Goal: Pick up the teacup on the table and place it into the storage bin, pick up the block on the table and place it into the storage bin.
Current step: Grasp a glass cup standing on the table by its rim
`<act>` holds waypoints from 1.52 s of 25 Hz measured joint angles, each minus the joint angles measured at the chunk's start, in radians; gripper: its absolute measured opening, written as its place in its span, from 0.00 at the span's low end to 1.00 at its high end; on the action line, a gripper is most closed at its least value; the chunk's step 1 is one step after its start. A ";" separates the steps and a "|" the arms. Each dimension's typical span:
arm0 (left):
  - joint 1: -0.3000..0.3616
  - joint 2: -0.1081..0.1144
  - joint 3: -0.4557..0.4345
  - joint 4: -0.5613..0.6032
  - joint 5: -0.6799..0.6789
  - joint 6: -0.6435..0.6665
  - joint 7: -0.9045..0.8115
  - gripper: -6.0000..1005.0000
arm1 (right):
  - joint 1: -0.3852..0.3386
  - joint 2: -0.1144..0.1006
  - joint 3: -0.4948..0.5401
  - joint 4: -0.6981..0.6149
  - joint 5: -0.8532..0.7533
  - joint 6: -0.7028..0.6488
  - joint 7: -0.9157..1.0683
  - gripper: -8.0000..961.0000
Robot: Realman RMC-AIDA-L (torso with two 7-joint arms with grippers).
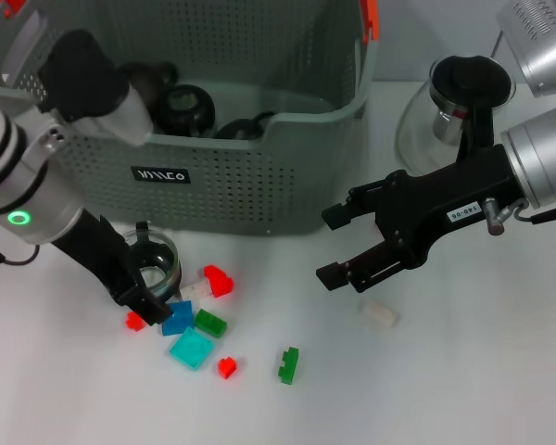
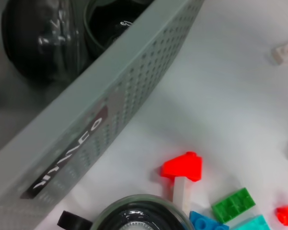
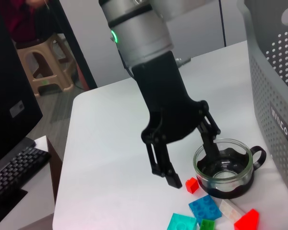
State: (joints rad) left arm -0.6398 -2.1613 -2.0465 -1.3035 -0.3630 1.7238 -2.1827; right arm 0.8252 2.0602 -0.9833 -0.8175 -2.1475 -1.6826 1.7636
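Observation:
The teacup [image 1: 155,262] is a small glass cup with a dark handle, standing on the white table just in front of the storage bin [image 1: 259,176]. Several blocks lie around it: a red block [image 1: 218,280], a blue block [image 1: 177,317], a green block [image 1: 210,323] and a cyan block [image 1: 191,349]. My left gripper [image 1: 148,286] is open and low over the teacup [image 3: 224,167]. In the right wrist view, one finger [image 3: 212,148] dips inside the cup and the other [image 3: 165,170] stands outside it. My right gripper [image 1: 335,246] hovers open above the table, right of the blocks.
The bin holds several dark round items [image 1: 187,107]. A glass vessel stands to the right of the bin. A white block [image 1: 378,313], a dark green block [image 1: 288,364] and a small red block [image 1: 226,367] lie apart on the table.

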 joint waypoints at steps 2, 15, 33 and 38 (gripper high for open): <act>-0.001 -0.004 0.021 0.014 0.007 -0.023 -0.004 0.87 | 0.000 0.000 0.000 0.000 0.000 0.000 -0.004 0.98; -0.018 -0.006 0.060 0.093 0.012 -0.109 -0.014 0.87 | -0.009 0.000 0.000 0.008 0.000 0.002 -0.014 0.98; -0.026 -0.004 0.063 0.157 0.026 -0.170 -0.014 0.87 | -0.009 0.001 0.000 0.011 0.000 0.003 -0.020 0.98; -0.026 -0.006 0.063 0.157 0.029 -0.175 -0.014 0.81 | -0.009 0.001 0.000 0.011 0.000 0.005 -0.020 0.98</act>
State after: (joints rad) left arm -0.6657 -2.1674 -1.9834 -1.1463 -0.3344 1.5491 -2.1967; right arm 0.8160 2.0617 -0.9832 -0.8068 -2.1475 -1.6780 1.7441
